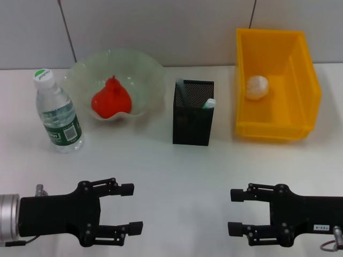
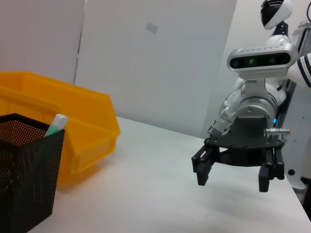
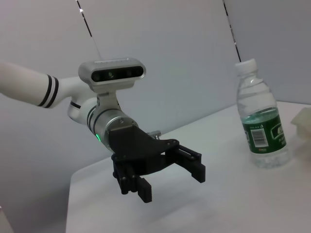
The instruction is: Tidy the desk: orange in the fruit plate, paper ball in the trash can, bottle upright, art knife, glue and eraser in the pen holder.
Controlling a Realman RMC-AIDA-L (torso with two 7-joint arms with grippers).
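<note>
Bench (image 1: 161, 176): white, flat top, carries all items below.

1. Clear plastic water bottle w/ white cap and green label (image 1: 56, 110): upright, upper left of head frame, just left of the bowl. Also seen at right of the right wrist pic (image 3: 260, 116), standing on bench.

2. Translucent pale-green glass fruit bowl w/ wavy rim (image 1: 144, 69): upper centre-left. Holds item 3.

3. Orange-red pear-shaped fruit (image 1: 111, 99): inside bowl, resting on its floor, stem end up.

4. Black mesh metal pen holder, square (image 1: 192, 126): centre of head frame, between bowl and yellow bin, apart from both. A dark stick-like item (image 1: 181, 88) leans in its rear left corner; a white-and-green tube (image 1: 208, 103) pokes up at right side. Which is knife and which glue: can't tell. Eraser not visible. Holder also at lower left of left wrist pic (image 2: 26, 174).

5. Yellow plastic open-top bin (image 1: 305, 80): upper right. Serves as trash can.

6. Crumpled white paper ball (image 1: 256, 87): inside bin, left part of its floor.

7. Left end effector (image 1: 132, 208): black, lower left of head frame, low over bench, fingers spread wide, nothing held.

8. Right end effector (image 1: 233, 211): black, lower right, facing the left one, fingers spread wide, nothing held.
</note>
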